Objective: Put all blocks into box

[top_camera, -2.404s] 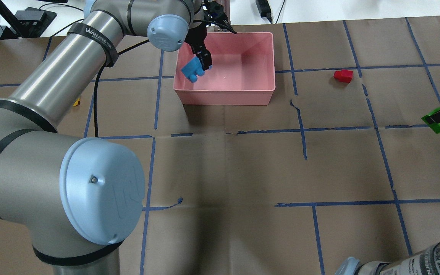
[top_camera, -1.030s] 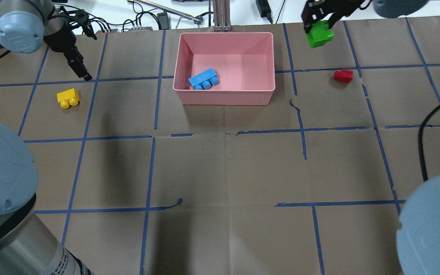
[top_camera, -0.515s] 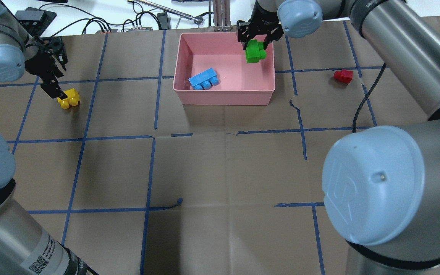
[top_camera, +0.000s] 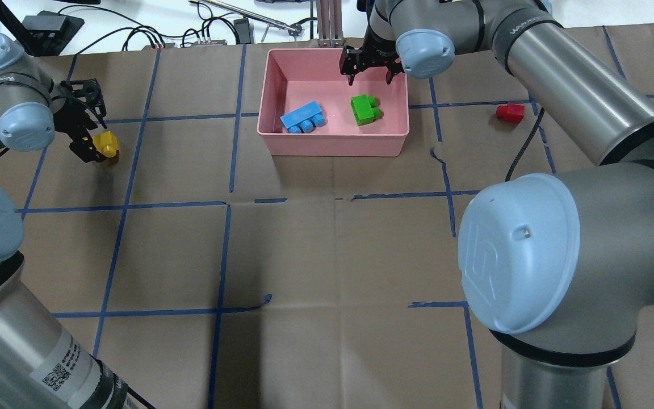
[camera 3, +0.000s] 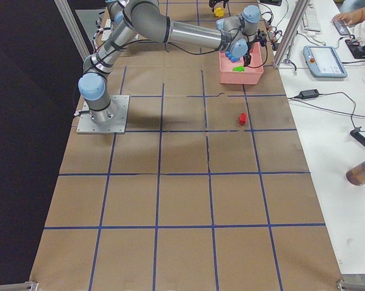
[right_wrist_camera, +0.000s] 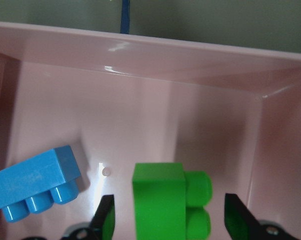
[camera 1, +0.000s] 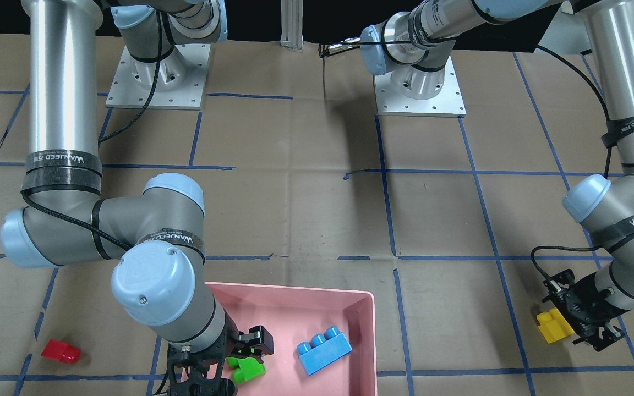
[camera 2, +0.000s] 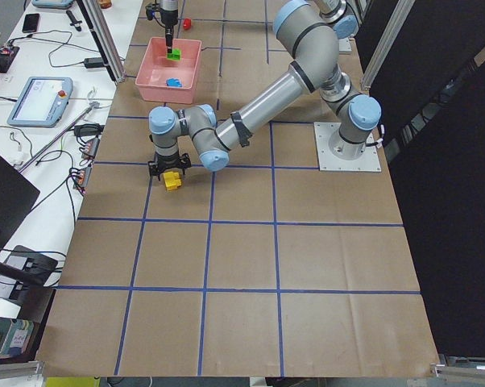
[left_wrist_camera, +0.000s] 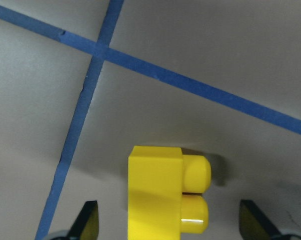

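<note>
The pink box [top_camera: 332, 145] stands at the table's far middle. The light-blue block [top_camera: 303, 117] and the green block [top_camera: 364, 109] lie on its floor. My right gripper [top_camera: 368, 79] hangs open and empty just above the green block [right_wrist_camera: 163, 200], its fingertips [right_wrist_camera: 108, 220] to either side. The yellow block [top_camera: 105, 144] rests on the paper at the far left. My left gripper [top_camera: 97, 149] is open and low around it, and the yellow block [left_wrist_camera: 160, 195] sits between the spread fingertips [left_wrist_camera: 88, 220] without touching them. The red block [top_camera: 510, 112] lies alone to the right of the box.
The table is covered in brown paper with a blue tape grid. Cables and a post stand beyond the far edge behind the box [camera 1: 295, 289]. My right arm's big elbow [top_camera: 517, 250] fills the near right of the overhead view.
My right gripper has opened and let go of the green block, which now lies in the box. My left gripper has come down around the yellow block.
</note>
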You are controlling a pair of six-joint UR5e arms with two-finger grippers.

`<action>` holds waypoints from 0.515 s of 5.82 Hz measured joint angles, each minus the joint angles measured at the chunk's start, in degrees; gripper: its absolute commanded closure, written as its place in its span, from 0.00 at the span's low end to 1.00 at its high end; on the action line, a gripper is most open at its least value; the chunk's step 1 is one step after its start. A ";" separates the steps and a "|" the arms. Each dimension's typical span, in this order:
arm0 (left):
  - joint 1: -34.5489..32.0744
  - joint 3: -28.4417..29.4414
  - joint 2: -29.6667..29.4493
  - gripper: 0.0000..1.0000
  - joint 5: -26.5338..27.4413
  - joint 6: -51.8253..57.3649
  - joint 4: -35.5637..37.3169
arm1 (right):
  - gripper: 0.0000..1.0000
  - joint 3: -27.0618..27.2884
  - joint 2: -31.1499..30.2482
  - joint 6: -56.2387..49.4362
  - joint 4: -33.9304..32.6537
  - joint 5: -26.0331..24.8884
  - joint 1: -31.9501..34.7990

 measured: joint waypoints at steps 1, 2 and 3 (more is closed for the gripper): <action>0.01 -0.06 -0.23 0.00 0.02 -0.01 0.10 | 0.00 -0.03 -0.99 0.03 0.73 -1.33 0.09; 0.00 0.04 -0.36 0.00 0.04 -0.05 0.05 | 0.00 0.02 -3.52 0.04 3.90 -3.06 0.15; -0.02 0.13 -0.47 0.09 0.01 -0.09 -0.21 | 0.00 0.20 -7.81 -0.02 10.59 -4.69 -0.15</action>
